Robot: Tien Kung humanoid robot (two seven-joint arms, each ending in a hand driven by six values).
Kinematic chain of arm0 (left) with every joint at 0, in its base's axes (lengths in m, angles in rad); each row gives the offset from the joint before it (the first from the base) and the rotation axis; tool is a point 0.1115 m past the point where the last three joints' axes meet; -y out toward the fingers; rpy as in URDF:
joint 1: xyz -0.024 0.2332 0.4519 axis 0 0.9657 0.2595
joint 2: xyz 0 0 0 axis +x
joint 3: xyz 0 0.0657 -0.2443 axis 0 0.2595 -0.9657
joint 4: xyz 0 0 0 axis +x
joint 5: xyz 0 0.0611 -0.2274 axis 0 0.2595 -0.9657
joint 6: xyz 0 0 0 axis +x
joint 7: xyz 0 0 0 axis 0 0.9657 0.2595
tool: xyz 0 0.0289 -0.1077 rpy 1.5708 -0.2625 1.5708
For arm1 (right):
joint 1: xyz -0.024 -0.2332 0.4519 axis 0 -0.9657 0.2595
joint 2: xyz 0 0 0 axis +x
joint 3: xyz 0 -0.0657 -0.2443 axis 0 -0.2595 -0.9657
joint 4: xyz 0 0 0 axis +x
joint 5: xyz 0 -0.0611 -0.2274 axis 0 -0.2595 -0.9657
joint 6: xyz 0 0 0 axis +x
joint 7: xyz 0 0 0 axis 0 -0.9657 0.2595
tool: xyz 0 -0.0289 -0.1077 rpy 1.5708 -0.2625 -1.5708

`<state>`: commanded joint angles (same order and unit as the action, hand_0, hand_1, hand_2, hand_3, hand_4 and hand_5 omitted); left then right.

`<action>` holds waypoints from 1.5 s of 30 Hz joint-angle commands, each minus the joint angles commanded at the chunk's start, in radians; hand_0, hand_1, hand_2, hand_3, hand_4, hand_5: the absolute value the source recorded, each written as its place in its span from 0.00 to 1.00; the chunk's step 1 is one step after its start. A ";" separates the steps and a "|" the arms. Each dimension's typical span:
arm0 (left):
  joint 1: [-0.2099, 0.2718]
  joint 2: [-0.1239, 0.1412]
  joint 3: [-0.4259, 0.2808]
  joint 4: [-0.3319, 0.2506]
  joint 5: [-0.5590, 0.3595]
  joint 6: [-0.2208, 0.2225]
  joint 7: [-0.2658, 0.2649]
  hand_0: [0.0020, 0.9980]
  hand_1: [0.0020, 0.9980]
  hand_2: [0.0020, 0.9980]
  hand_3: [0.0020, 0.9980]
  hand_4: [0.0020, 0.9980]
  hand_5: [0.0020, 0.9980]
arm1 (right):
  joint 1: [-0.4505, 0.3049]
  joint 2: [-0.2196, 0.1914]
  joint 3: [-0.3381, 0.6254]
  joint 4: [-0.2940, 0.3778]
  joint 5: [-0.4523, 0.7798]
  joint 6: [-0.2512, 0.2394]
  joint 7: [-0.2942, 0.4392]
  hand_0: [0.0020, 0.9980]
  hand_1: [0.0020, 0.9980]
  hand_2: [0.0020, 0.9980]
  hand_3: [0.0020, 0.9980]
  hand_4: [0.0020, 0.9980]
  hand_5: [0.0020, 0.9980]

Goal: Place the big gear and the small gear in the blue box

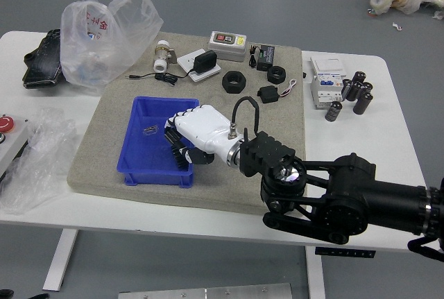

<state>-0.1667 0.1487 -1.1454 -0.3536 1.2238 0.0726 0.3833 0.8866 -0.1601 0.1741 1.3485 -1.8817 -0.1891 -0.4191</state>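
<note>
Right arm (388, 207), black, extended leftward across the table's (374, 132) near right corner, its bulky jointed section lying above the near edge. The forearm narrows toward a metallic wrist collar (235, 152), over which a black cable (246, 99) arches in a loop. Right hand (182, 148), white-backed, held palm-down between the near and far edges, left of the table's middle; dark fingers (176, 148) directed downward, loosely bent, thumb (201, 157) set apart. Left hand (37, 296): a small dark portion only, beyond the near edge at left; pose indeterminable.
</note>
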 joint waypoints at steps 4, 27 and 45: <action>0.000 0.000 0.000 0.000 -0.001 0.001 -0.002 0.63 0.61 0.57 0.68 0.72 0.55 | 0.000 -0.001 -0.005 -0.001 0.006 0.001 0.001 0.69 0.76 0.79 0.61 0.36 0.04; 0.003 0.003 -0.017 -0.005 0.005 -0.002 0.000 0.62 0.59 0.51 0.66 0.71 0.55 | -0.007 -0.005 -0.017 0.003 0.040 0.038 0.006 0.70 0.77 0.80 0.69 0.38 0.17; 0.003 0.001 -0.023 -0.007 -0.002 -0.020 -0.001 0.62 0.58 0.40 0.64 0.70 0.56 | -0.017 -0.003 -0.009 -0.001 0.043 0.039 0.006 0.71 0.78 0.82 0.72 0.41 0.18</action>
<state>-0.1641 0.1495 -1.1688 -0.3609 1.2217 0.0522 0.3823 0.8701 -0.1627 0.1648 1.3475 -1.8391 -0.1498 -0.4133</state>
